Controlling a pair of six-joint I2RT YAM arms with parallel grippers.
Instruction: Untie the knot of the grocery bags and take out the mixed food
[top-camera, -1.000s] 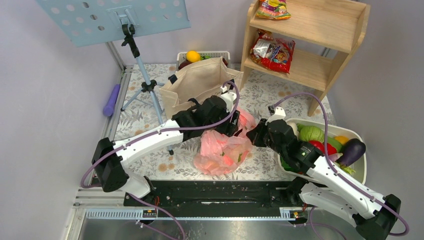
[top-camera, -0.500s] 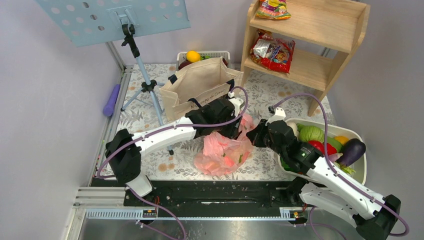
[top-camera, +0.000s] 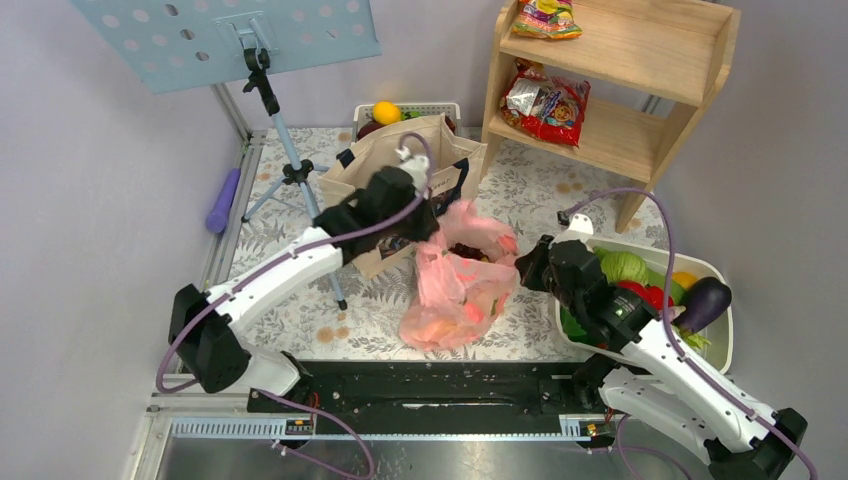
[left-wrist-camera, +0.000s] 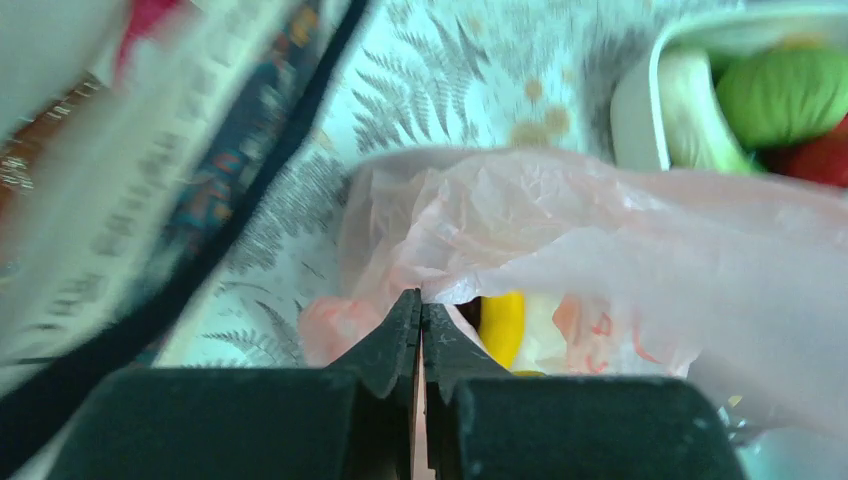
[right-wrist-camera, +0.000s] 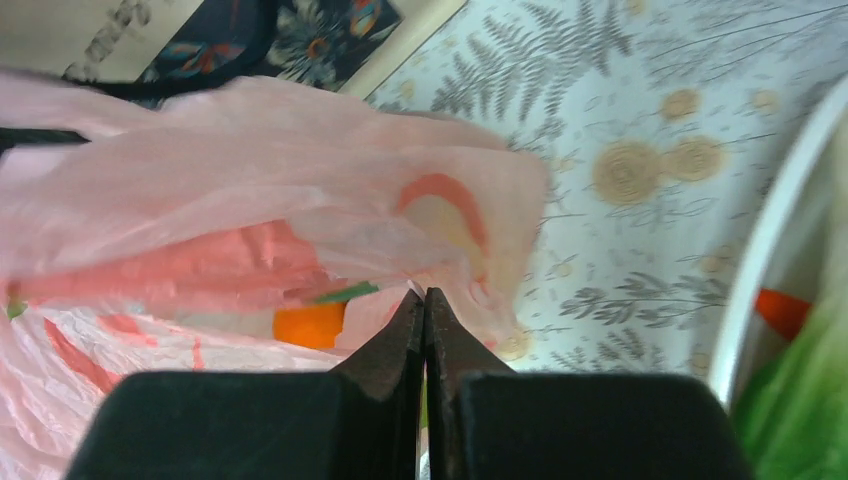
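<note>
A pink grocery bag (top-camera: 460, 290) sits on the floral mat, its mouth stretched open between both grippers. My left gripper (top-camera: 432, 218) is shut on the bag's left rim, raised near the tote; in the left wrist view the left gripper (left-wrist-camera: 420, 300) pinches pink film (left-wrist-camera: 600, 240). My right gripper (top-camera: 520, 270) is shut on the right rim, and the right gripper (right-wrist-camera: 424, 296) clamps pink plastic (right-wrist-camera: 250, 200). Mixed food shows inside: something dark (top-camera: 466, 250), a yellow piece (left-wrist-camera: 500, 322), an orange piece (right-wrist-camera: 308, 325). The knot is out of view.
A beige canvas tote (top-camera: 400, 160) stands just behind the bag. A white tub (top-camera: 727, 335) of vegetables lies under the right arm. A music stand (top-camera: 270, 90) is at back left, a wooden shelf (top-camera: 620, 110) with snack packets at back right, and a purple object (top-camera: 222, 200) by the left wall.
The left gripper shut on the bag's left rim, then drew back toward the tote, pulling the mouth open. The right gripper stayed shut on the right rim and shifted slightly right.
</note>
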